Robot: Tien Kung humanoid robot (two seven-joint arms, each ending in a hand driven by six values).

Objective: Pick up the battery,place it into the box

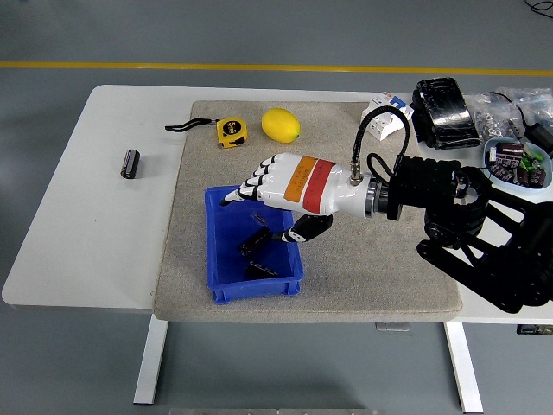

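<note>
My right hand (261, 216), white with an orange and red band, hovers over the blue box (257, 291) on the grey mat. Its fingers (244, 189) are spread and hold nothing. Two black batteries lie inside the box: one (254, 245) just under the hand, the other (260, 269) near the front wall. A third black battery (130, 162) lies on the white table far to the left, well apart from the hand. The left arm does not show.
A yellow tape measure (231, 130) and a lemon (281, 124) lie at the back of the grey mat (389, 268). White blocks (381, 117), a black pack (445, 111) and a bowl of small parts (517, 163) crowd the right side.
</note>
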